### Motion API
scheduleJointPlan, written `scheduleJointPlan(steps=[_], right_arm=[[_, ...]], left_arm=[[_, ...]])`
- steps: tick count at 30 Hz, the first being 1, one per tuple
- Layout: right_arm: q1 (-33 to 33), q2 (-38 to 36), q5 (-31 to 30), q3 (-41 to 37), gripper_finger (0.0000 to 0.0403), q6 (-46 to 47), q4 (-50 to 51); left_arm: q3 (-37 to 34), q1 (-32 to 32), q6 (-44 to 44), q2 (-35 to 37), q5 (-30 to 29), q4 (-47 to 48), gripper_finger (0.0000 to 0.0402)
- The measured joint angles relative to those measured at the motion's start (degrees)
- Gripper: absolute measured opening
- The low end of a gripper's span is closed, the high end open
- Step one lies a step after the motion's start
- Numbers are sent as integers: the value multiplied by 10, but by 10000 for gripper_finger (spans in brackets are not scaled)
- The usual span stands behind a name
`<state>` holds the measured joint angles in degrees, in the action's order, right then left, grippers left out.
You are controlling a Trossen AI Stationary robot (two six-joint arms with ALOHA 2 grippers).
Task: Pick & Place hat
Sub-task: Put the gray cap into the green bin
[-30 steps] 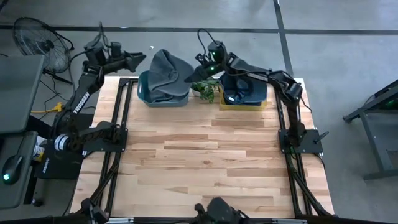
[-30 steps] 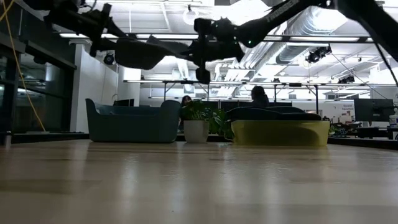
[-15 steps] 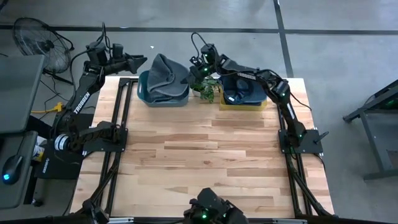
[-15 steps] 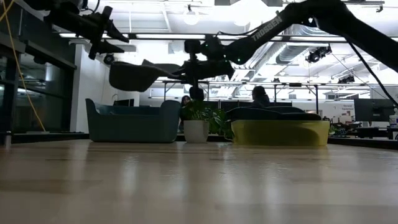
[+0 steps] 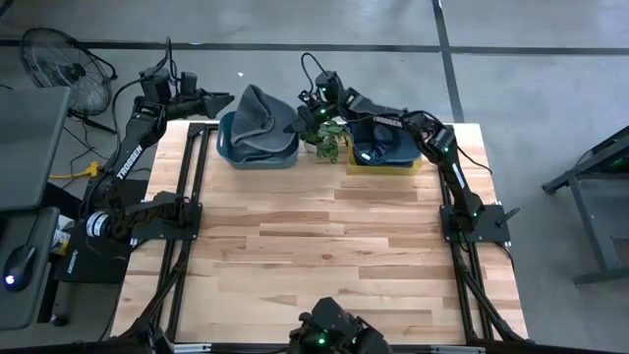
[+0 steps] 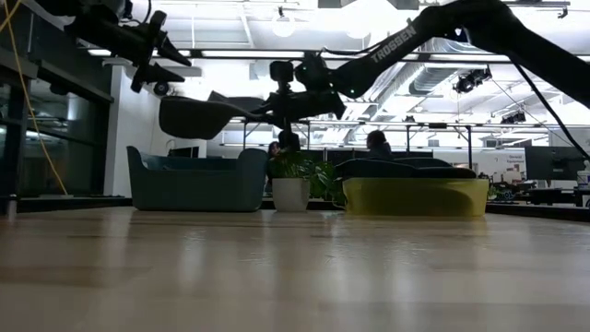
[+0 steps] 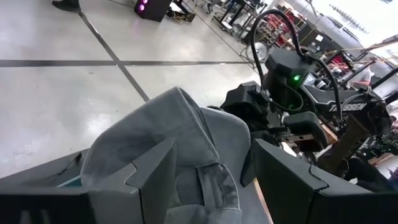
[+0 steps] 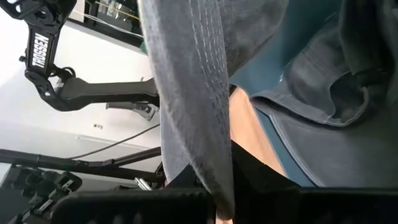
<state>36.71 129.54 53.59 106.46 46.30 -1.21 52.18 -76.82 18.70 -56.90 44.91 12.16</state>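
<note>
High view: right hand (image 5: 298,120) clenched on gray hat (image 5: 261,118) over blue bin's (image 5: 234,153) rim.

A small potted plant (image 5: 324,141) stands at the upper middle of the wooden worktop (image 5: 314,265). A fan (image 5: 59,61) is at the upper left, on the grey floor (image 5: 531,88).

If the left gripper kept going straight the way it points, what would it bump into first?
Most likely the grey hat, which hangs straight ahead of the left gripper's open fingers; the right gripper, holding it, is just behind. Depth is unclear.
</note>
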Motion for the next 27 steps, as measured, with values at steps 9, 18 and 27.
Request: scheduleJointPlan(steps=[9,18,27], right_arm=[[0,0,-21,0,62,2,-1],[0,0,-31,0,88,12,-2],[0,-1,-33,0,147,13,-2]], left_arm=[[0,0,0,0,-3,15,209],[0,0,0,0,-3,16,209],[0,0,0,0,-3,22,209]])
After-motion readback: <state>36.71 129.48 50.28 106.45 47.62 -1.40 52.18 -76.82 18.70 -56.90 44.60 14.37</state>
